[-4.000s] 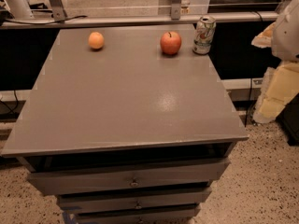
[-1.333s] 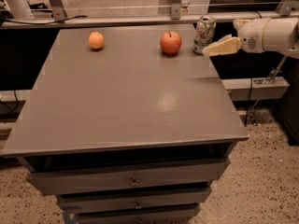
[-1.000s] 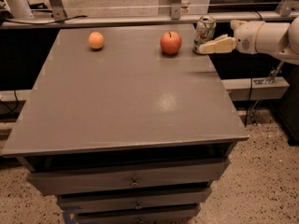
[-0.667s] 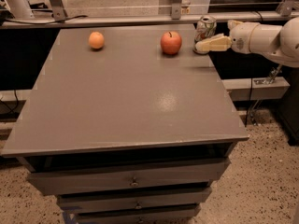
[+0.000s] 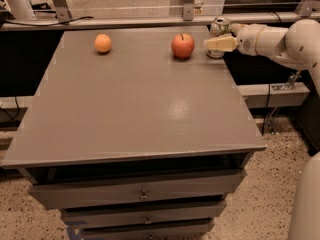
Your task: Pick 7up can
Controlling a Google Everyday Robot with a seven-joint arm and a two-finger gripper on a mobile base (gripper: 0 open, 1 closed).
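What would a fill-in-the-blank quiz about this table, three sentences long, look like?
The fruit nearest the can is the ____. The gripper hangs just in front of the ____. At the far left of the table lies an ____.
Missing words: apple; can; orange.

The white arm (image 5: 295,36) is stretched in from the right edge and held pretty much level. It's capped by a rounded wrist (image 5: 256,38), and the cream gripper (image 5: 216,43) is pointed left, way up in the upper right of the view. Another white chunk of the body (image 5: 306,204) is seen at lower right.
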